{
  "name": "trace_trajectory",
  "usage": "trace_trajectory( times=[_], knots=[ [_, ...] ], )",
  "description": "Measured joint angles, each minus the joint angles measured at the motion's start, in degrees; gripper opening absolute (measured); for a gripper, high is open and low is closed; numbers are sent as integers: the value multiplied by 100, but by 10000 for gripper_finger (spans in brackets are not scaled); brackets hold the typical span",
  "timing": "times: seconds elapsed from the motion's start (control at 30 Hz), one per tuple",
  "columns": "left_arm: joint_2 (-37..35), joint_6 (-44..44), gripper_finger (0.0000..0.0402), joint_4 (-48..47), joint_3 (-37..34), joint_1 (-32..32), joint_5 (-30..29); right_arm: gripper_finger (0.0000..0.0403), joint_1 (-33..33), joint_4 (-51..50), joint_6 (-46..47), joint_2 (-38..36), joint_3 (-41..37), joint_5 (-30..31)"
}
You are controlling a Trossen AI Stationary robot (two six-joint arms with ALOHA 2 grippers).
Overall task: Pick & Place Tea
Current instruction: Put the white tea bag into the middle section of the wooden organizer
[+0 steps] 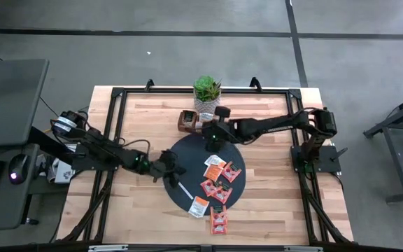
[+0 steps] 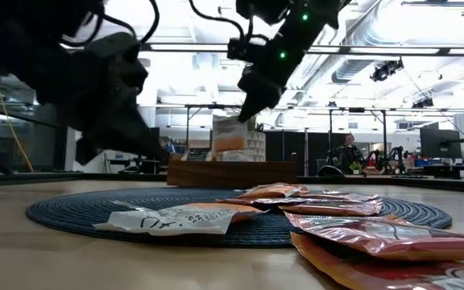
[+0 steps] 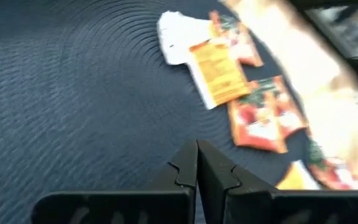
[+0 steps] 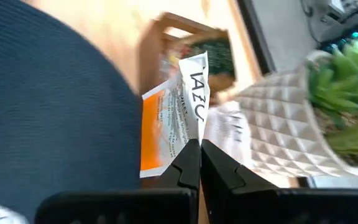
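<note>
While R gripper (image 4: 194, 163) fingers pinch an orange-white tea sachet (image 4: 173, 118) by its edge near the wooden tray (image 1: 188, 120), it could slip; L gripper (image 3: 197, 163) shut, empty, over mat (image 1: 180, 150).

The left gripper (image 1: 175, 162) was held low with its fingers (image 3: 188, 171) shut tight. The right arm was stretched out, and the right gripper (image 4: 199, 152) was pinched shut.
</note>
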Motion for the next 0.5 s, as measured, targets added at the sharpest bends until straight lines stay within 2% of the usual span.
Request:
trace_trajectory(
  times=[0.13, 0.37, 0.5],
  knots=[
    [-2, 323, 0, 662, -185, 454, 807, 0, -353, 41, -163, -2, -4, -32],
    [-2, 805, 0, 976, -181, 1074, 1683, 0, -873, 321, -256, 0, -7, -437],
    [-2, 931, 0, 975, -179, 1246, 1967, 0, -979, 414, -260, 66, -7, -511]
  ],
)
